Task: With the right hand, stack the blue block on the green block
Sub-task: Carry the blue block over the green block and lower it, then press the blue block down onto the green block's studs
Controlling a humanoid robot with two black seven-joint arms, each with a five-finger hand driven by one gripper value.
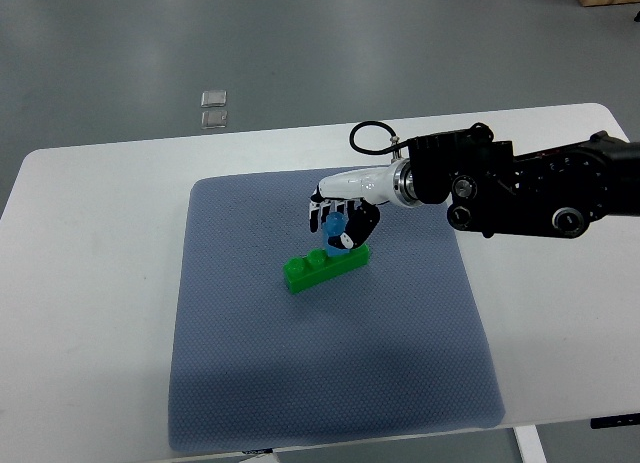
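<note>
Reaching in from the right edge, the right hand point(340, 215) has its fingers curled around the blue block point(333, 229), which shows only as a pale blue patch between the dark fingertips. Just below the hand, and a little toward its fingertip side, lies the green block point(325, 266), a long studded brick set at a slant on the blue-grey mat point(330, 363) that covers the middle of the white counter point(90, 313). The blue block sits over the end of the green block nearest the wrist; whether the two already touch cannot be told from this steep view, since the fingers hide the underside.

My reading is that the placing step is in hand and the release is not yet done. The main risk lies in alignment: the green block is angled relative to the hand, so if the blue block comes down twisted, its sockets may ride on the studs instead of seating, and it could tip off when the fingers let go. A second risk is the green block itself. It rests loose on the mat, so a downward push off its centre, at the very end of the brick, could lever the far end up or slide the brick sideways. Fingers opening unevenly could also drag the blue block away with them.

The left arm is not seen.
</note>
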